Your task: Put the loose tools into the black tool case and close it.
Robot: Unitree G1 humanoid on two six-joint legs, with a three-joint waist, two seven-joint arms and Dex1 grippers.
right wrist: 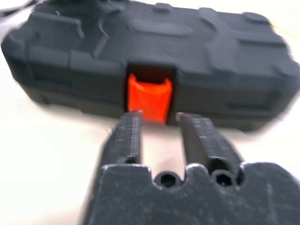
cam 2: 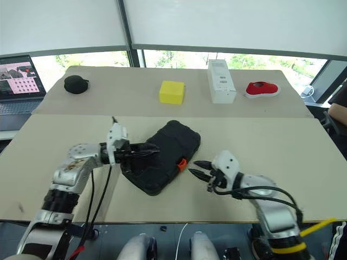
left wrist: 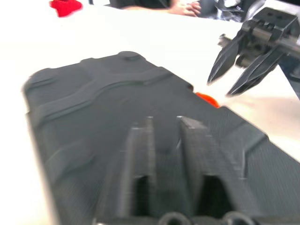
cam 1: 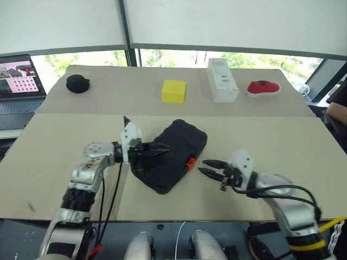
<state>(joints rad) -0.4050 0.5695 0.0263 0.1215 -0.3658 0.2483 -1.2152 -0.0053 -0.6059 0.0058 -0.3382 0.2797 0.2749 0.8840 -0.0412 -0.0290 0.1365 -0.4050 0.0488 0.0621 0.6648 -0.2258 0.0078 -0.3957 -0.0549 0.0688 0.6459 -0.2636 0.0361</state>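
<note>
Black plastic fills the middle of my table (cam 1: 59, 162): the black tool case (cam 1: 179, 146) lies shut and flat, turned at an angle, with its orange latch (cam 1: 190, 161) on the edge facing my right side. From the left, my left gripper (cam 1: 160, 150) reaches over the case's near left part, its 2 fingers (left wrist: 140, 154) held a little apart above the lid and clamped on nothing. On the right, my right gripper (cam 1: 210, 168) hangs just beside the latch, apart from it, its 2 fingers (right wrist: 129, 136) spread with the orange tab showing between them. Across the far table, left to right, sit a laptop (cam 1: 19, 81), a small round black object (cam 1: 77, 83), a yellow block (cam 1: 173, 91), a white box (cam 1: 222, 80) and a red-and-white item (cam 1: 263, 87).
</note>
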